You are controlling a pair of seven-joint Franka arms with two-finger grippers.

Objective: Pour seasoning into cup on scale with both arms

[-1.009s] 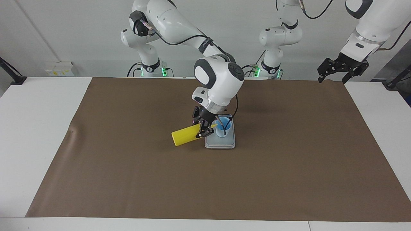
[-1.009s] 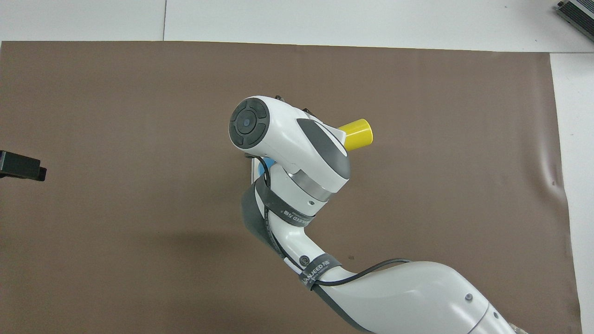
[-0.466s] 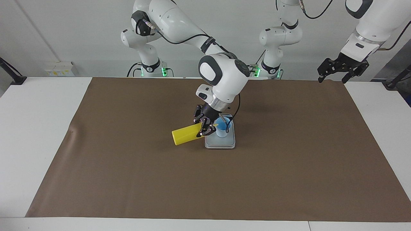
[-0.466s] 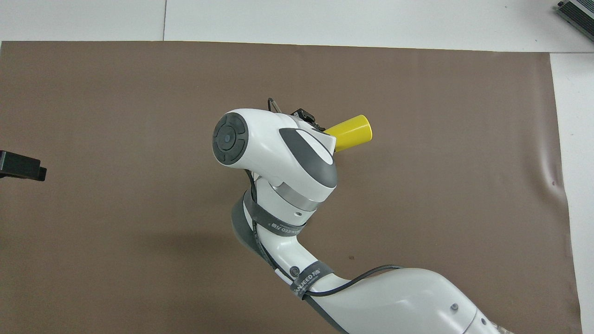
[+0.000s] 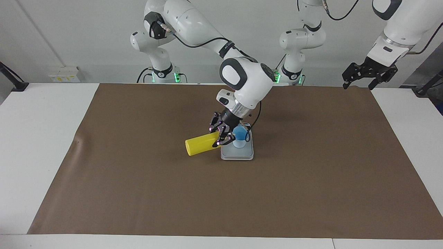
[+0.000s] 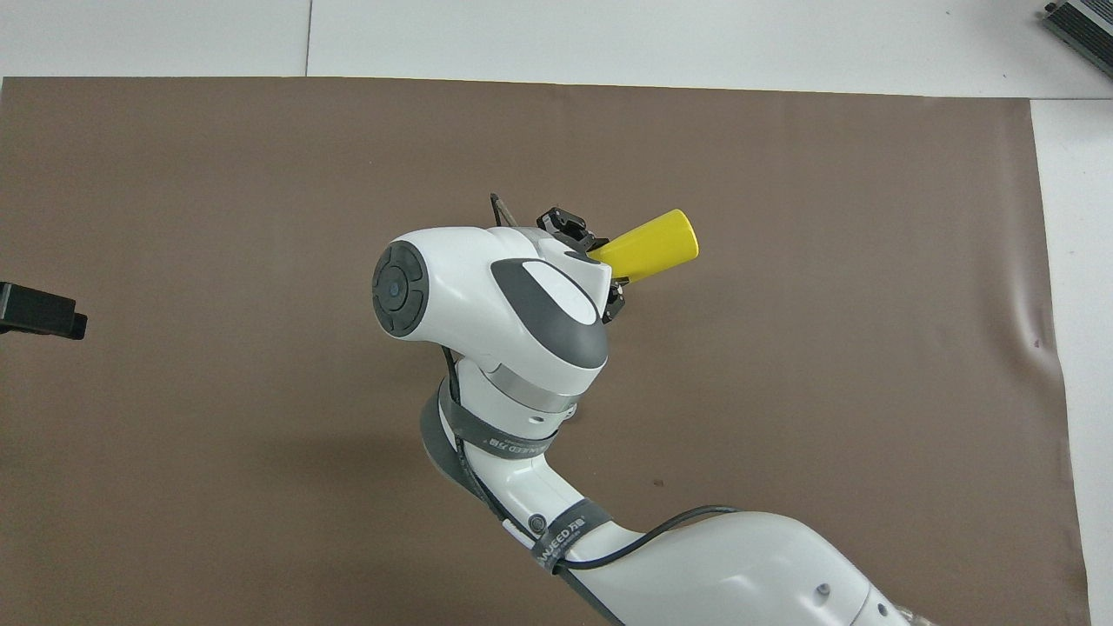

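Observation:
My right gripper [image 5: 221,137] is shut on the yellow seasoning bottle [image 5: 200,145]. The bottle lies almost level in the air, base toward the right arm's end of the table. Its nozzle end is at the rim of the light blue cup [image 5: 239,139]. The cup stands upright on the silver-grey scale [image 5: 237,154] in the middle of the table. In the overhead view the bottle's base [image 6: 654,248] sticks out past the right gripper [image 6: 593,263], and the arm hides cup and scale. My left gripper [image 5: 369,75] waits open, high over the left arm's end of the table.
A brown mat [image 5: 138,190] covers most of the white table. A grey device [image 6: 1081,26] lies at the table's corner farthest from the robots, at the right arm's end. The left gripper's tip [image 6: 39,310] shows at the overhead view's edge.
The right arm's wrist has swung a little toward the left arm's end of the table. The bottle has stayed tipped at the cup. The left arm has not moved.

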